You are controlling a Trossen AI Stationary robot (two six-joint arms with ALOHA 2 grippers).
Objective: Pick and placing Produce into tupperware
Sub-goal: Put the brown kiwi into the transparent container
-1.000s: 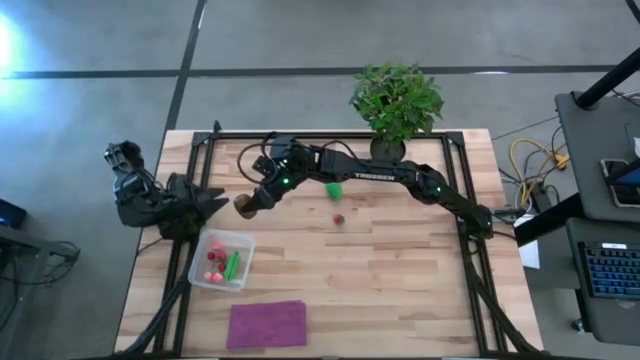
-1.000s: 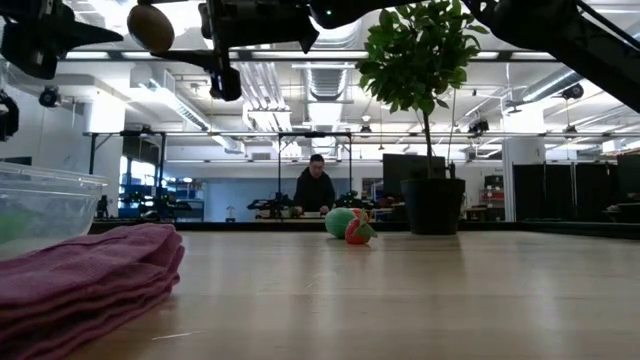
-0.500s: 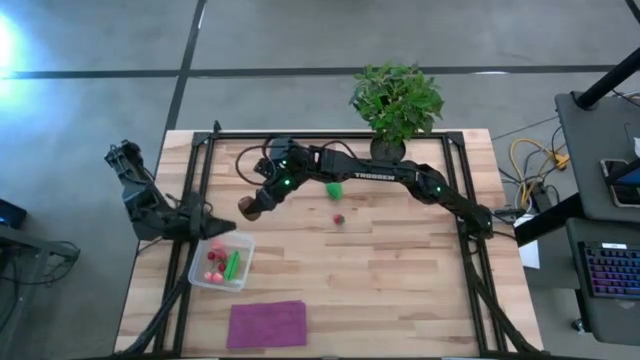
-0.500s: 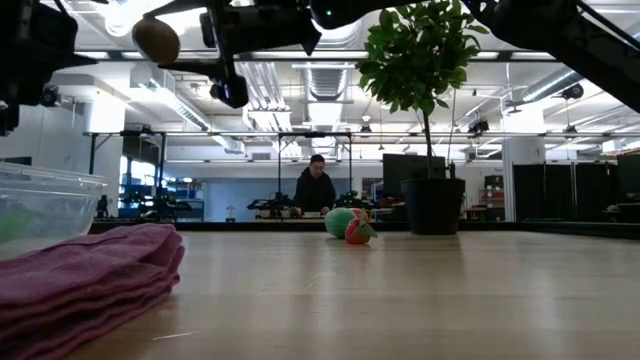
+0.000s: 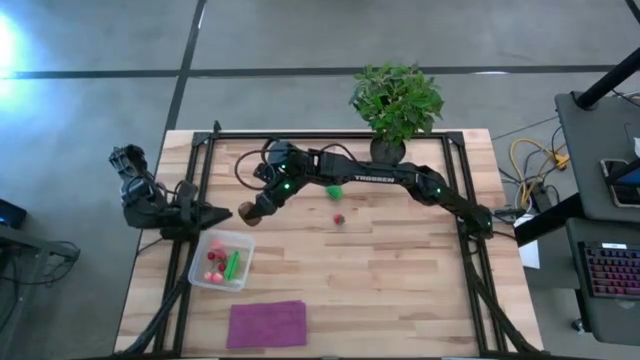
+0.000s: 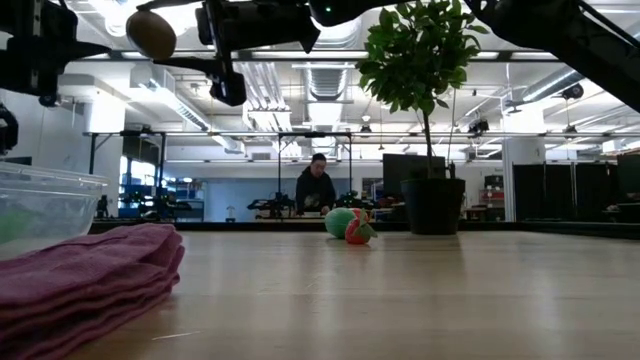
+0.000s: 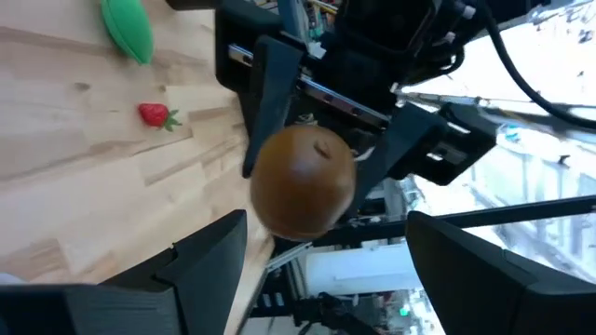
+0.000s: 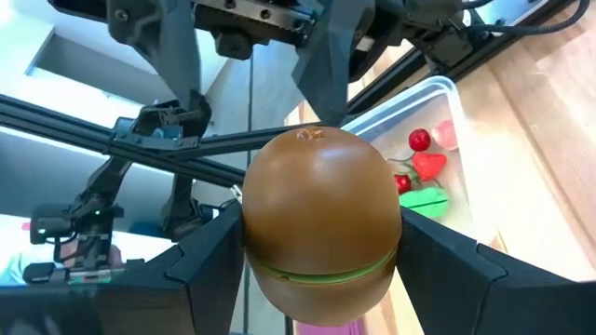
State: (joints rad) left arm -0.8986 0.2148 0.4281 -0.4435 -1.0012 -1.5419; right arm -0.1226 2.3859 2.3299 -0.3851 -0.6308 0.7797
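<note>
Above the table's left side: right gripper (image 5: pixel 250 211) pinching the brown kiwi ball (image 5: pixel 246 212), facing the left gripper (image 5: pixel 222 213), jaws spread.
The clear tupperware (image 5: pixel 198 273) just below holds red pieces (image 5: pixel 213 262) and a green one (image 5: pixel 232 265); a strawberry (image 5: pixel 339 218) and green piece (image 5: pixel 334 188) lie mid-table.

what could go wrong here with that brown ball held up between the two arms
1. The right gripper holds the brown kiwi ball in the air, over bare table, not over the tupperware; released here, it may roll away.
2. The left gripper points open at the ball from close by, so the fingertips might collide.
3. The tupperware already holds red and green pieces, so a dropped ball might bounce out.
</note>
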